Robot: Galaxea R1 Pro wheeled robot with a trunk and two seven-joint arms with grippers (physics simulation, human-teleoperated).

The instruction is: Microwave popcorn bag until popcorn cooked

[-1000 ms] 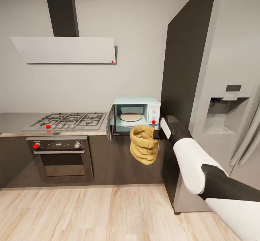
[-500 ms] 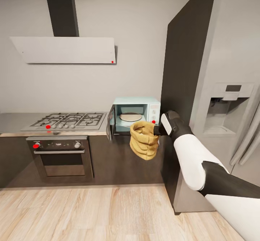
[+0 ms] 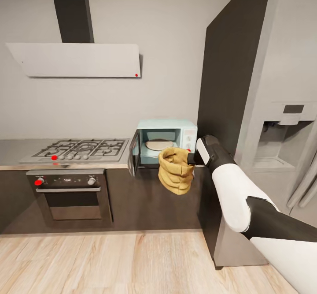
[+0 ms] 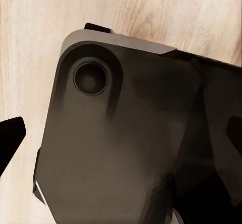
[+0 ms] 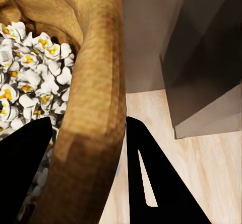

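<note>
My right gripper (image 3: pixel 190 159) is shut on the rim of the tan popcorn bag (image 3: pixel 176 170) and holds it in the air. The bag hangs just in front of and slightly below the pale mint-blue microwave (image 3: pixel 169 126). The microwave door (image 3: pixel 132 153) stands open to the left, with a round plate (image 3: pixel 159 144) inside. In the right wrist view the fingers (image 5: pixel 151 173) pinch the bag wall (image 5: pixel 96 108), and white and yellow popcorn (image 5: pixel 30 78) lies inside. The grey countertop (image 3: pixel 13 146) runs left of the hob. My left gripper (image 4: pixel 121 133) is open over the robot's dark base.
A gas hob (image 3: pixel 79 149) and a built-in oven (image 3: pixel 70 192) sit left of the microwave, under a white hood (image 3: pixel 79 60). A tall dark panel (image 3: pixel 224 87) and a grey fridge (image 3: pixel 286 144) rise at the right, close to my right arm. Wood floor (image 3: pixel 110 263) lies in front.
My right gripper lifted the popcorn bag and brought it closer to the microwave opening. The head view has since shifted a little, so the hob and oven sit further left.
</note>
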